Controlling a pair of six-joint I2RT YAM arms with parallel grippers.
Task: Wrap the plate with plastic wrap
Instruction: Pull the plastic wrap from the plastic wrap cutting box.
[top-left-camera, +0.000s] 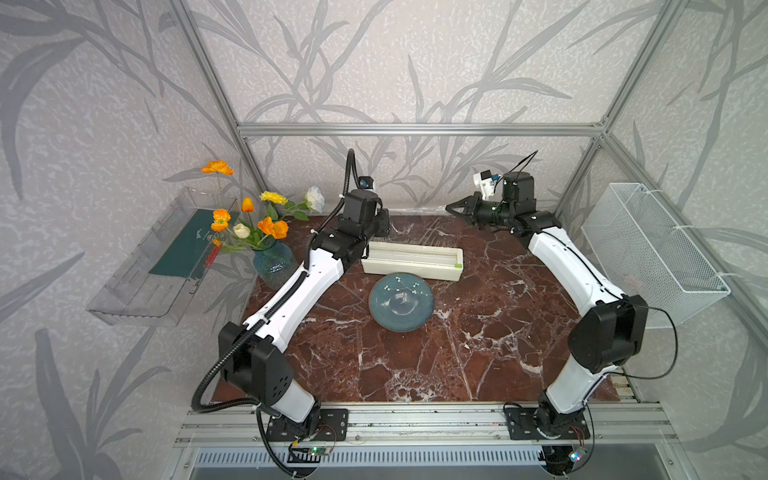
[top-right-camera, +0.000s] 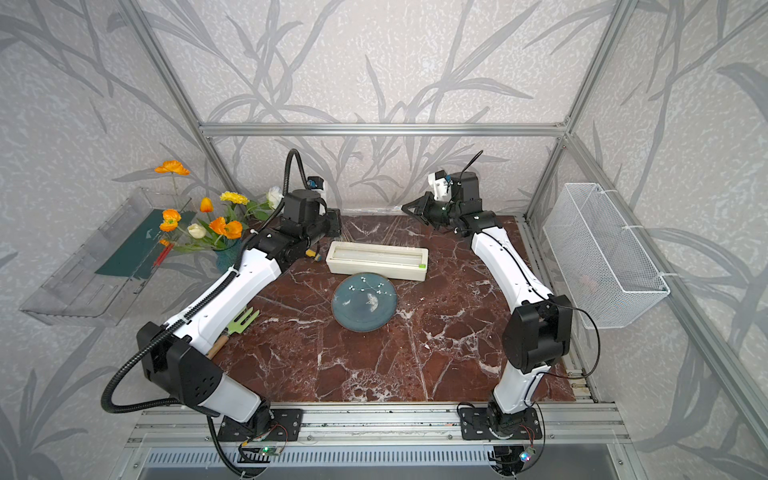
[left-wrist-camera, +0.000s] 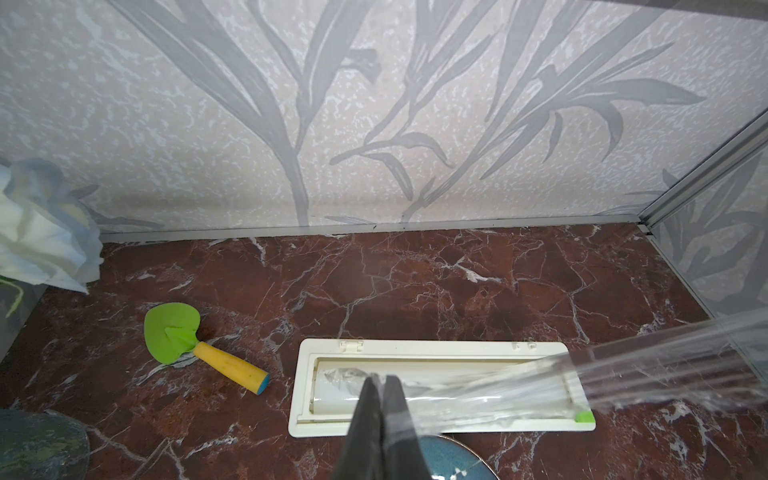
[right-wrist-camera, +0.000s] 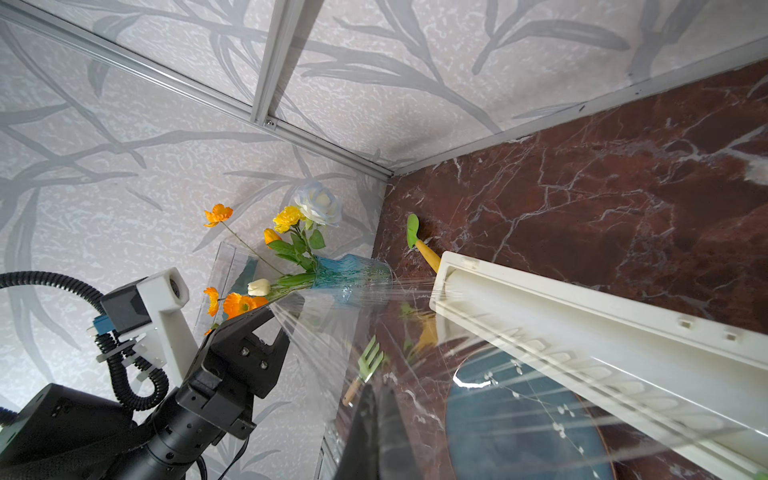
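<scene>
Red-brown marble counter (top-left-camera: 415, 357), enclosed by leaf-patterned wallpaper (top-left-camera: 395, 62) and an aluminium frame (top-left-camera: 415, 129)
The plate (top-left-camera: 401, 301) is sitting mid-counter, just in front of the open white dispenser box (top-left-camera: 411, 259); the plastic wrap (left-wrist-camera: 623, 365) is stretching taut over the box, the left tool (left-wrist-camera: 380, 380) and the right tool (top-left-camera: 449, 206) each clenching an end of it. A vase of flowers (top-left-camera: 272, 259) is standing at the counter's left edge; a wire basket (top-left-camera: 648, 249) is hanging on the right wall

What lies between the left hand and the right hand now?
The plastic wrap, drawn out of the white dispenser box, stretches from the left hand to the right hand. The right wrist view shows it best.
</scene>
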